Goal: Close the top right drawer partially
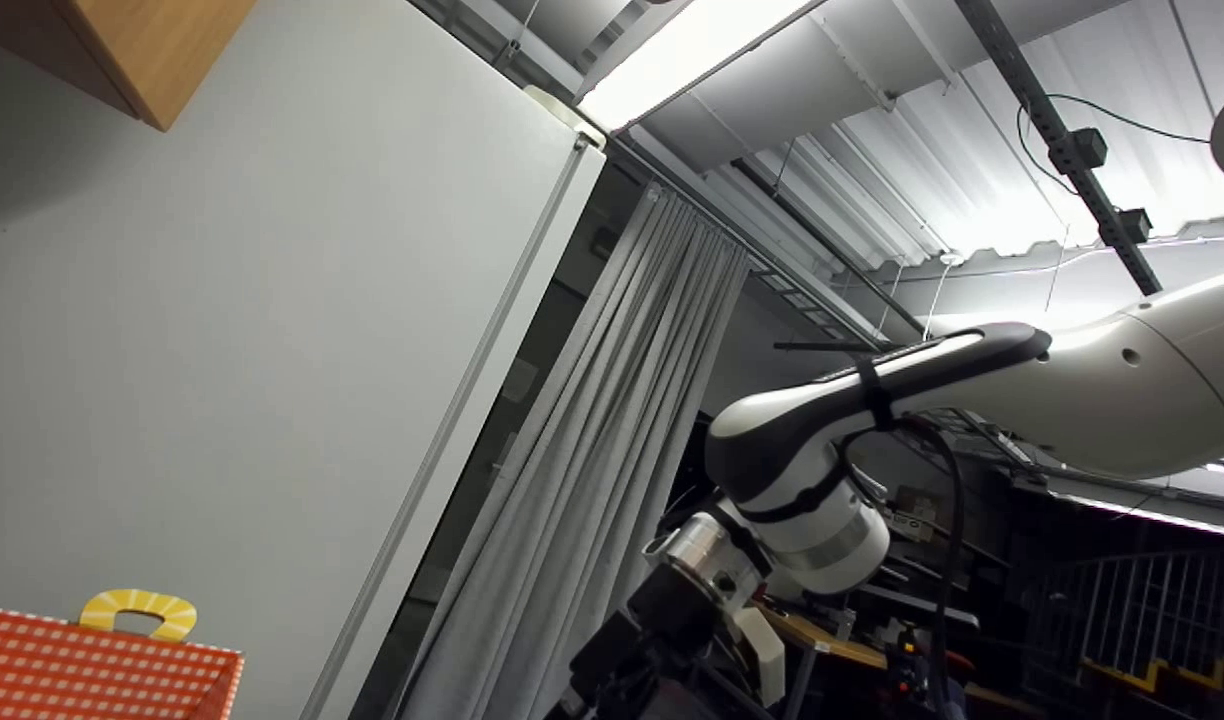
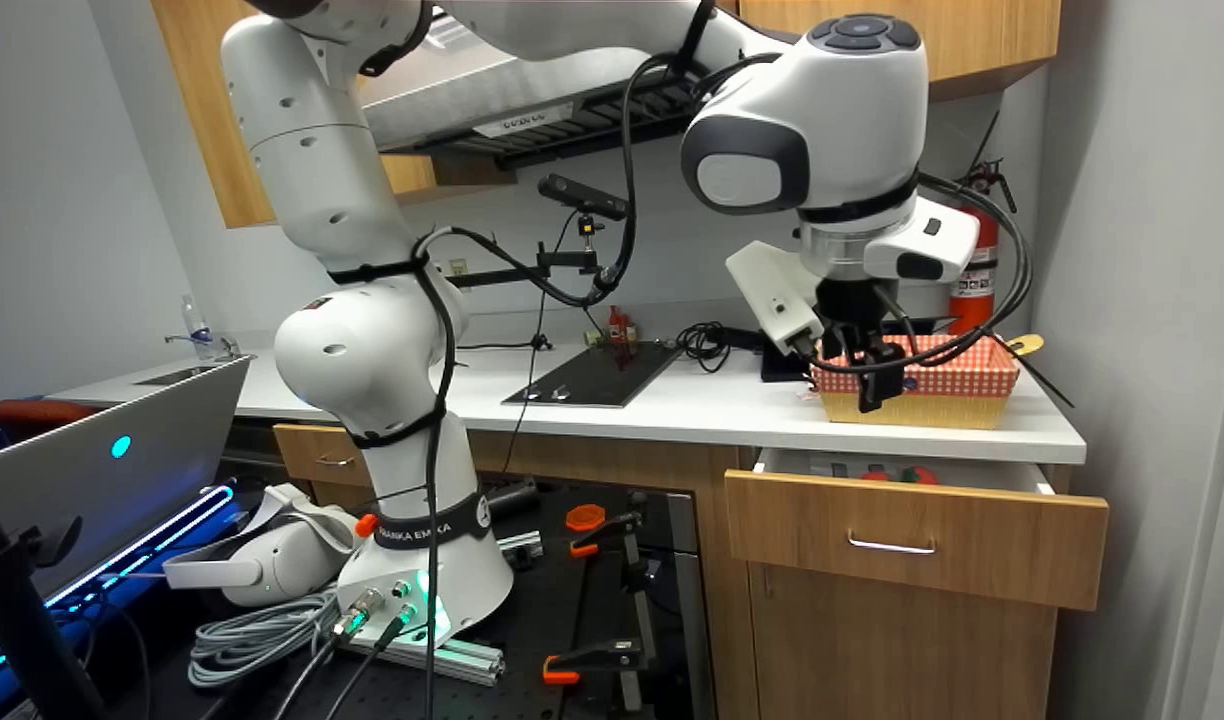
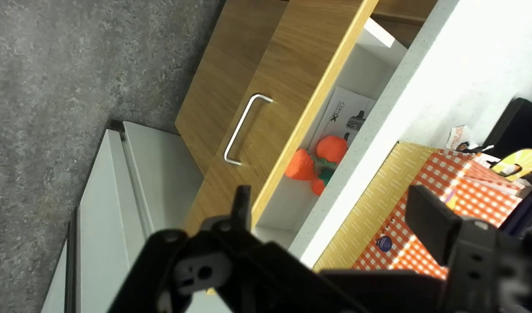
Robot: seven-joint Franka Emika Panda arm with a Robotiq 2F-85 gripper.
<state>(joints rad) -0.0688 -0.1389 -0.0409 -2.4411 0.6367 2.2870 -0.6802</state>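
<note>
The wooden top right drawer [image 2: 797, 525] stands partly open below the white countertop in an exterior view. It also shows in the wrist view [image 3: 300, 56], with its metal bar handle [image 3: 239, 130] on the front. Inside the drawer are several orange-red, fruit-like things [image 3: 300, 165] with green parts and a white printed sheet or box [image 3: 342, 114]. My gripper [image 3: 334, 208] is open with nothing between its fingers. In an exterior view the gripper [image 2: 872, 375] hangs above the countertop level, in front of the basket and apart from the drawer. The drawer is out of view in an exterior view.
A yellow basket with a red-checked lining [image 2: 912, 412] stands on the countertop [image 2: 692, 425] above the drawer. A red fire extinguisher [image 2: 975, 270] stands behind it. A grey wall [image 2: 1147, 330] rises beside the cabinet. A black cooktop [image 2: 602, 375] lies farther along the counter.
</note>
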